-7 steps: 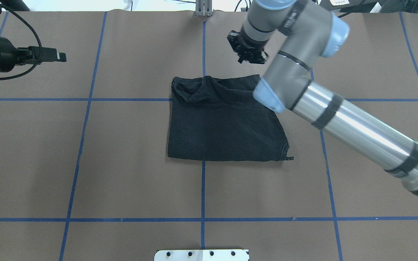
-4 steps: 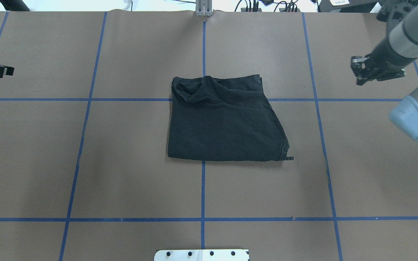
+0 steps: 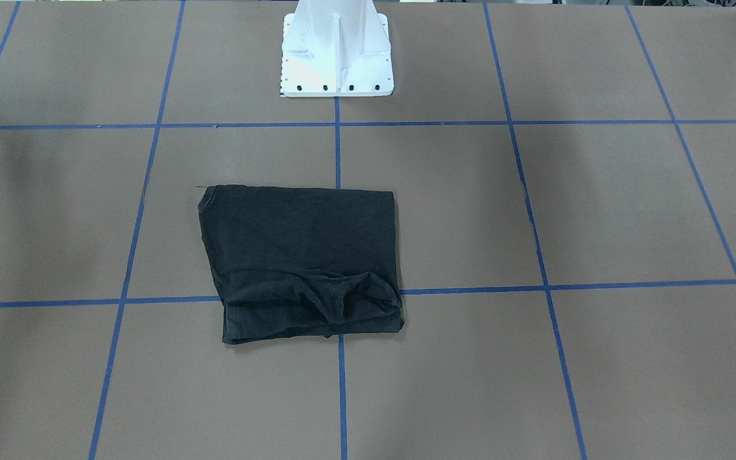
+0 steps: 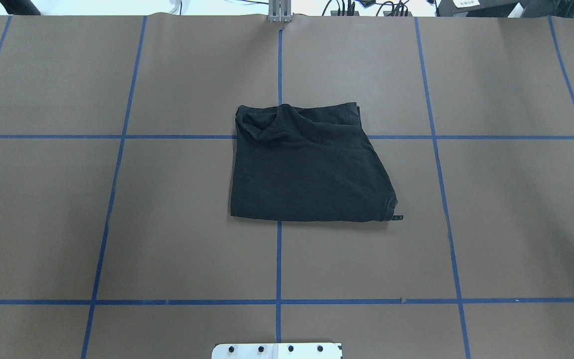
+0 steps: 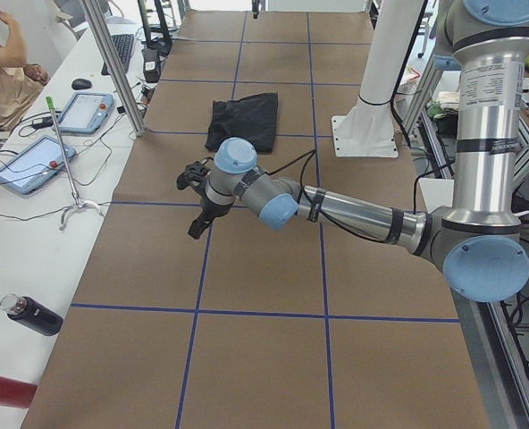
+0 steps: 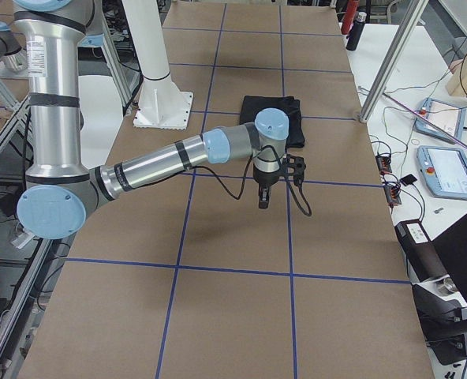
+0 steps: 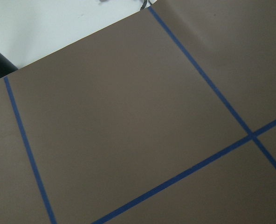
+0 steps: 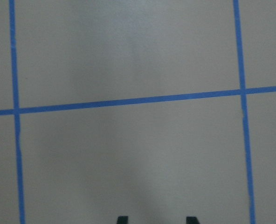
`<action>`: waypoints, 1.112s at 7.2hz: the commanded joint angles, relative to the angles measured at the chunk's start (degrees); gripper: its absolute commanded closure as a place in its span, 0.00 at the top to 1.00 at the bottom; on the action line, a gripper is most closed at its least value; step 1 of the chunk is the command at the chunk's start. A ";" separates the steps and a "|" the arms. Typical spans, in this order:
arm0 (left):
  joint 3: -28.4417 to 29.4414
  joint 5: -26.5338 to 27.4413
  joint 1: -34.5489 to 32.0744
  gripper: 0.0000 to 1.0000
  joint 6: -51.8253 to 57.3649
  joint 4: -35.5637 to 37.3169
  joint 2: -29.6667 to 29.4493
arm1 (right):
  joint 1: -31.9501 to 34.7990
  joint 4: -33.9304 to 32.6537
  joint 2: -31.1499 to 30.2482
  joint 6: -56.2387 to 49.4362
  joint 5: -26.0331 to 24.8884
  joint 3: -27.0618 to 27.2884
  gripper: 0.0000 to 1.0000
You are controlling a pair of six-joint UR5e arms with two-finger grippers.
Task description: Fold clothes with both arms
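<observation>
Our right gripper (image 8: 156, 219) and left gripper (image 5: 197, 229) have left the shirt (image 4: 307, 169), out toward 3 and 9 o'clock; folding looks done. The right's jaws stand apart, empty; the left's are empty too, but whether they stand apart we cannot tell.

Your left arm (image 5: 354, 213) reached low across mid-frame, left tool (image 5: 196, 229) angled down, its grip unreadable; your right tool (image 6: 263, 202) pointed straight down, fingertips (image 8: 122, 220) apart.

We swing our right gripper (image 6: 262, 202) away from the T-shirt (image 4: 307, 169); our left gripper (image 5: 196, 231) pulls back too; both now sit outside the overhead shot.
</observation>
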 commanded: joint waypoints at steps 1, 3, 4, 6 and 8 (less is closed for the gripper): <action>0.11 -3.87 -4.85 1.00 4.33 10.21 0.38 | 3.00 -0.06 -2.51 -7.34 0.15 -1.74 1.00; -4.78 -4.76 -5.13 1.00 4.89 18.76 2.39 | 4.48 0.21 -2.59 -7.07 1.37 -4.80 1.00; -4.98 -4.85 -5.13 1.00 5.15 18.17 3.62 | 5.54 0.30 -2.77 -7.42 4.51 -6.74 1.00; -6.91 -4.85 -4.96 1.00 4.54 18.17 3.99 | 7.13 0.47 -2.86 -7.43 4.03 -6.23 1.00; -6.74 -4.76 -4.78 1.00 4.45 18.17 3.02 | 7.13 0.47 -2.60 -7.34 4.28 -6.67 1.00</action>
